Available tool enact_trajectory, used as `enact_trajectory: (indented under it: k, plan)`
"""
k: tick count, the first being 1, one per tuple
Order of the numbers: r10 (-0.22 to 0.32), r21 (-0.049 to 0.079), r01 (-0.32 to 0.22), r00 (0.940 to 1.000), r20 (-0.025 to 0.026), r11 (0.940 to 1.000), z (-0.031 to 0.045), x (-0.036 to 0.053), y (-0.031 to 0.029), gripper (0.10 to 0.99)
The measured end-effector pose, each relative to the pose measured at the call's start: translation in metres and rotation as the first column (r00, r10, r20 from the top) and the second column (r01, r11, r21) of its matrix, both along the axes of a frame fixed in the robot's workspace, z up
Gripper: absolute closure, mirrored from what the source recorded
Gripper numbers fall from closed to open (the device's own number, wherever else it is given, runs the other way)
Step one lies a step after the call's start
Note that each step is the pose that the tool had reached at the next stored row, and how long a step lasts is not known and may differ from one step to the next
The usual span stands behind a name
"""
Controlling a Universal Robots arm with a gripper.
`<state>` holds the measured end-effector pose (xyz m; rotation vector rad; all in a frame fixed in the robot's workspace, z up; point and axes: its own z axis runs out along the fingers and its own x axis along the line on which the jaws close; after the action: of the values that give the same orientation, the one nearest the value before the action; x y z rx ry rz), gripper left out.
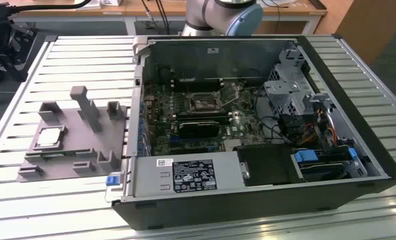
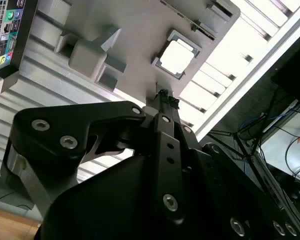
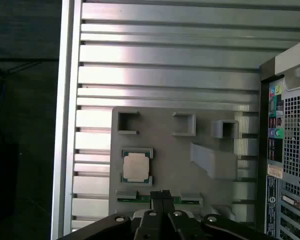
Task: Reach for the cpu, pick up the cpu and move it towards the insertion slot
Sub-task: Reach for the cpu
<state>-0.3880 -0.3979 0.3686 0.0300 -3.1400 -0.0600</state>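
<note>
- First wrist view: your gripper [image 3: 162,193] hangs over the grey fixture [image 3: 160,150], fingers closed together, holding nothing.
- The cpu [image 3: 136,166] sits in that fixture, not yet grasped.
- The insertion slot [image 1: 203,103] lies well apart from the fixture.

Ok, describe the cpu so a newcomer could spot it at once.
Start at the open computer case; beside it, on the exterior view's left, a grey fixture plate lies on the slatted table. The cpu is the flat square chip in a shallow pocket of that plate. It alone is pale silver metal; its neighbours are grey plastic blocks.
</note>
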Motion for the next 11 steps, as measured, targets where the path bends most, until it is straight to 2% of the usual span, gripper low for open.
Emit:
enact_trajectory:
  k: [5,11]
  plan:
    - [0.0,0.0,0.0,1.0,-0.0001,1.0,-0.0014,-0.0009,-0.0001,0.98]
    - [0.0,0.0,0.0,1.0,-0.0001,1.0,-0.0091,-0.0035,-0.002,0.98]
